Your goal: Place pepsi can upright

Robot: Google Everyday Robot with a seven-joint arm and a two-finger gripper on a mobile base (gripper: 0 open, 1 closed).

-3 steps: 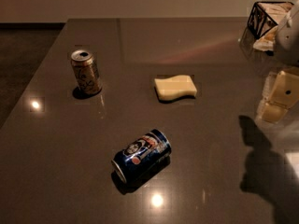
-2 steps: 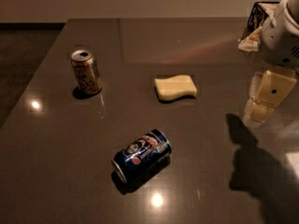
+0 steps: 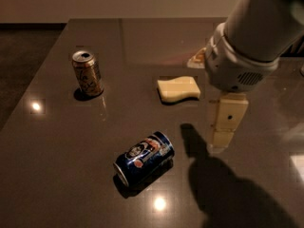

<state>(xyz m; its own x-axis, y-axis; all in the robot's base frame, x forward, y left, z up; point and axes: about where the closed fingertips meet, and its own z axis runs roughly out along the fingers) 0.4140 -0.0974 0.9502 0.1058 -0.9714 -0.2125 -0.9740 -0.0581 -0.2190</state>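
The pepsi can [image 3: 144,158] lay on its side on the dark, glossy table [image 3: 57,141], a little in front of the table's middle. Its length ran diagonally: the silver end pointed toward the lower left and the other end toward the upper right. The round red, white and blue logo faced up. Nothing touched the can.

The gripper [image 3: 223,139] hung above the table to the right of the pepsi can, pointing down, clearly apart from the can. Whether it was open or closed could not be told, since only 1 cream-coloured side of it showed. It carried nothing that could be seen. Above it, the thick white and grey arm [image 3: 256,32] filled the upper right corner. Its dark shadow [image 3: 223,189] spread over the table below and to the right of the can.

A gold-brown can [image 3: 87,73] stood upright toward the back left, well apart from the pepsi can, with its top open. A pale yellow sponge [image 3: 178,89] with a wavy outline lay flat near the table's middle, behind the pepsi can and just left of the gripper. A small tan object [image 3: 197,59] peeked out from behind the arm; what it was could not be told. 2 round glints of light sat on the tabletop.
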